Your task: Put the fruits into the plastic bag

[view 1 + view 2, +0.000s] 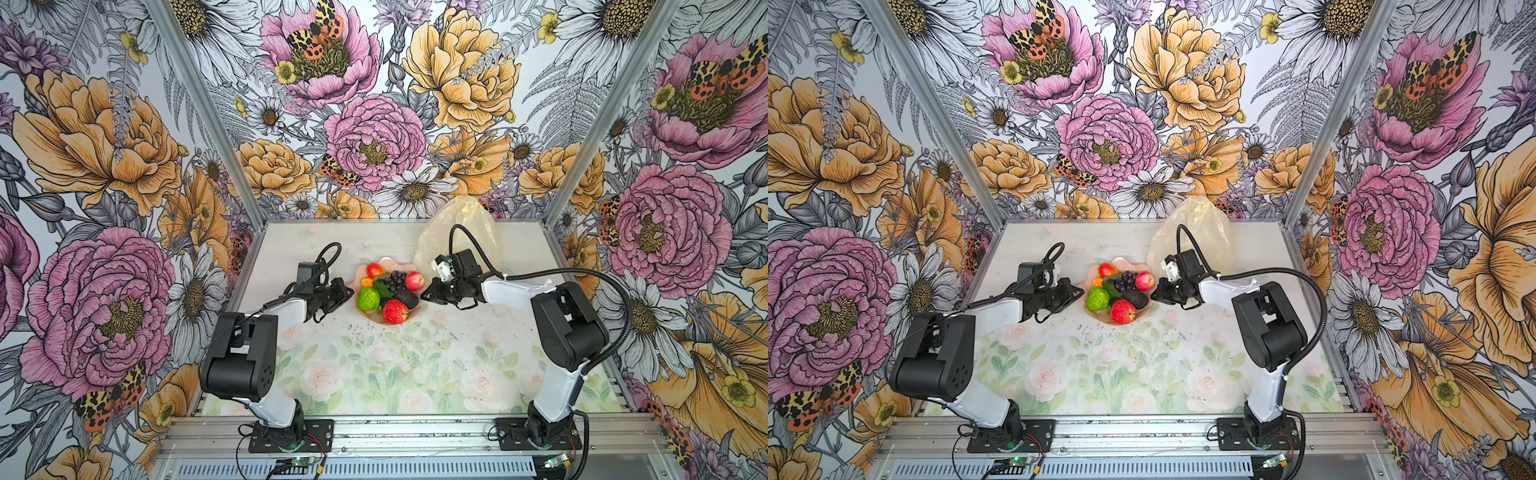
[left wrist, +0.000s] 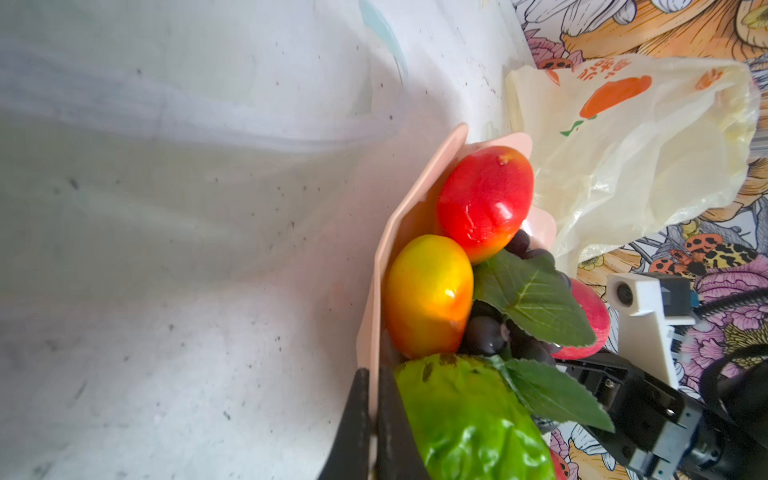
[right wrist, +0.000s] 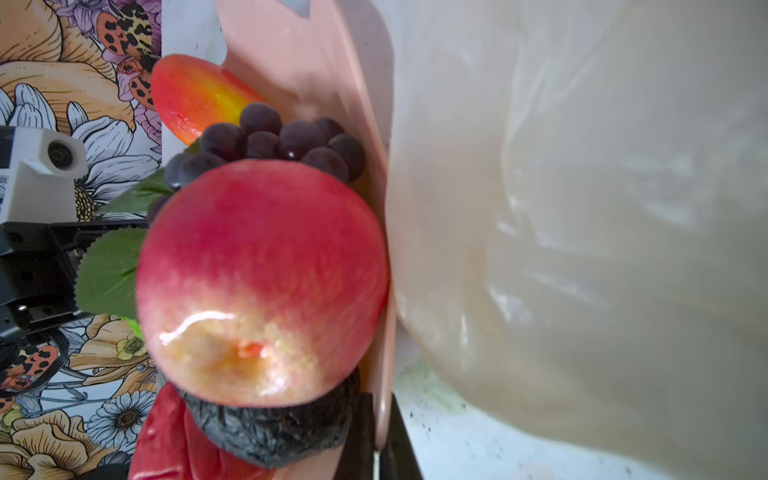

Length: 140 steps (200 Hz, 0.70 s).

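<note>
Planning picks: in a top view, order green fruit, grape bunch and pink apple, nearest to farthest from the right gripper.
From the right gripper:
1. pink apple, right side of bowl.
2. grape bunch, middle.
3. green fruit, left side.

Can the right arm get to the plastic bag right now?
Not yet, probably: the right end effector is shut on the pink bowl rim. The plastic bag lies close behind, nothing between.
</note>
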{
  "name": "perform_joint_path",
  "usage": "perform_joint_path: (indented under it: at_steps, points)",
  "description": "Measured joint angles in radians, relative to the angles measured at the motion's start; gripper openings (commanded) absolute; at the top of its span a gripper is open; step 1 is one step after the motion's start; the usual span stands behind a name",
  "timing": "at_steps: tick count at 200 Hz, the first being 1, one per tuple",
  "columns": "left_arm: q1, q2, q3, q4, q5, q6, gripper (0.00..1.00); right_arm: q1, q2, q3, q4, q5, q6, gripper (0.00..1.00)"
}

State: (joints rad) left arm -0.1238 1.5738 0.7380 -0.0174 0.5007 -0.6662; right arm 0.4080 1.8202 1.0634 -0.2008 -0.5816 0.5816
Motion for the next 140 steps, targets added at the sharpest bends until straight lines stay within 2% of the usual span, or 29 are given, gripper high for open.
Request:
perform_joint_path:
  at_steps: [45, 60, 78, 95, 111, 127, 140]
  points:
    - [-0.064, -0.085, -0.078, 0.003, -0.033, -0.03, 0.01, -0.001, -0.113, -0.134, 0.019, 0.011, 0.0, 0.05]
    - [-0.084, -0.106, -0.099, 0.007, -0.042, -0.042, 0.02, -0.002, -0.147, -0.171, 0.019, 0.014, 0.0, 0.08]
    - [-0.097, -0.12, -0.117, 0.01, -0.045, -0.044, 0.17, -0.002, -0.174, -0.203, 0.018, 0.013, 0.0, 0.17]
    - [-0.104, -0.126, -0.131, 0.007, -0.045, -0.07, 0.21, -0.001, -0.182, -0.226, 0.014, 0.013, -0.008, 0.26]
    - [-0.106, -0.131, -0.144, 0.004, -0.045, -0.079, 0.25, -0.001, -0.188, -0.239, 0.01, 0.013, -0.005, 0.29]
    - [-0.106, -0.142, -0.145, -0.008, -0.045, -0.081, 0.37, -0.001, -0.202, -0.246, 0.007, 0.014, -0.004, 0.31]
    - [-0.103, -0.157, -0.145, -0.019, -0.045, -0.084, 0.42, -0.001, -0.218, -0.254, 0.005, 0.014, -0.003, 0.32]
